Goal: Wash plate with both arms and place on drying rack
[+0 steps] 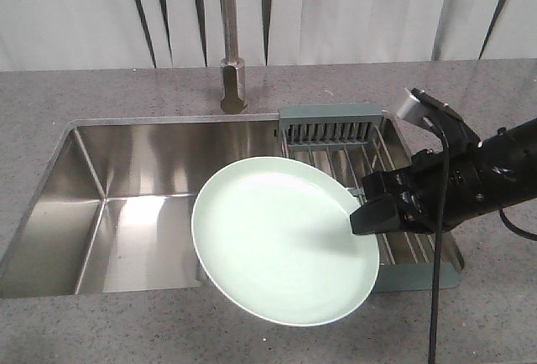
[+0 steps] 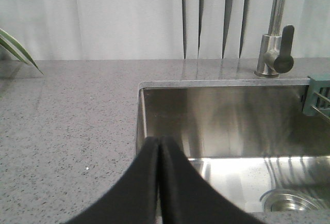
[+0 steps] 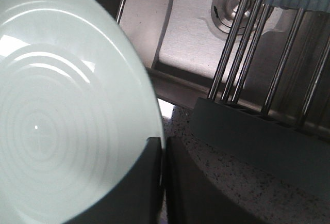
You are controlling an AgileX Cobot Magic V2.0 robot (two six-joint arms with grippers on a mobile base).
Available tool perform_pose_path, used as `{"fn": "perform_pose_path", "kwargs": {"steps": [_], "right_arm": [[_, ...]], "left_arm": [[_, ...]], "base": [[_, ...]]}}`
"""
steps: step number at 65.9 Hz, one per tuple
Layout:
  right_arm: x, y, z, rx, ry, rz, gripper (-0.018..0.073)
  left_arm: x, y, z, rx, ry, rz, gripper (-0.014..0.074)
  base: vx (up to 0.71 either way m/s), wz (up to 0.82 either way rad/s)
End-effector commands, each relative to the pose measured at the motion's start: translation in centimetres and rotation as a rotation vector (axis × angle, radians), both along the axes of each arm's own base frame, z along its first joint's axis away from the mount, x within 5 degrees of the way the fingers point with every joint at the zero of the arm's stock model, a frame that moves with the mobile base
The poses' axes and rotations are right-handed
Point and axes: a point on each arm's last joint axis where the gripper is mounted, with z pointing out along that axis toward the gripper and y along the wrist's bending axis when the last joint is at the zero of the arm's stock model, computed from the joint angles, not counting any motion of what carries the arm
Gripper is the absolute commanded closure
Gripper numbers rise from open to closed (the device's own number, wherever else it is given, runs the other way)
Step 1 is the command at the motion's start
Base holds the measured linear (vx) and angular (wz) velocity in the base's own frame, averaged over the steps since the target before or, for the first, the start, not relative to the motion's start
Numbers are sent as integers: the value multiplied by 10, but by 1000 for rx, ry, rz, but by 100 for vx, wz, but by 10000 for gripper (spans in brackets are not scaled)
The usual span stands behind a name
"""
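grey speckled stone countertop [image 1: 101, 96] runs around a rectangular stainless steel sink [image 1: 126, 188], white vertical blinds [image 1: 352, 3] behind. we see a brushed metal faucet [image 1: 232, 79] at the back edge, its top cut off in the front view.

the round pale mint-green plate [image 1: 281, 242] hangs in the air, tilted, over the sink's near right part and the front counter edge. it hides that stretch of sink rim and the near left part of the grey-green plastic drying rack with metal wire bars [image 1: 331, 122], which sits across the sink's right end. we cannot tell whether the plate touches the bars.

the black right gripper [image 1: 359, 217] is clamped on the plate's right rim. in the right wrist view the rim disappears into the slit between the two dark fingers [image 3: 139, 182]. the black right arm [image 1: 495, 167] comes in from the right and is cut off at the frame edge, with a small silver-grey box [image 1: 428, 106] above its wrist and a black cable [image 1: 435, 297] hanging in front.

the black left gripper [image 2: 159, 146] shows only in its own wrist view, just the fingers at the bottom edge, pressed together with nothing between them, seen against the sink's left rim.

a round steel drain [image 2: 291, 201] is cut off at that view's bottom right. green plant leaf tips [image 2: 15, 48] poke in at far left, the rest out of frame.
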Motion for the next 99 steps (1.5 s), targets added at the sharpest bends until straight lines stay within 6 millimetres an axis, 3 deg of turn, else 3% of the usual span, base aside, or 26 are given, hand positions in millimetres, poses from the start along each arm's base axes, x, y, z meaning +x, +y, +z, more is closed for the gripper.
{"fn": "perform_pose_path", "kwargs": {"steps": [1,99], "right_arm": [[-3,2,19,55,-58,-6,568],[-3,2,19,55,-58,-6,568]], "left_arm": [[-2,0,15,-8,-114,-1,603],[-2,0,15,-8,-114,-1,603]], "base": [[3,-9],[5,1]]}}
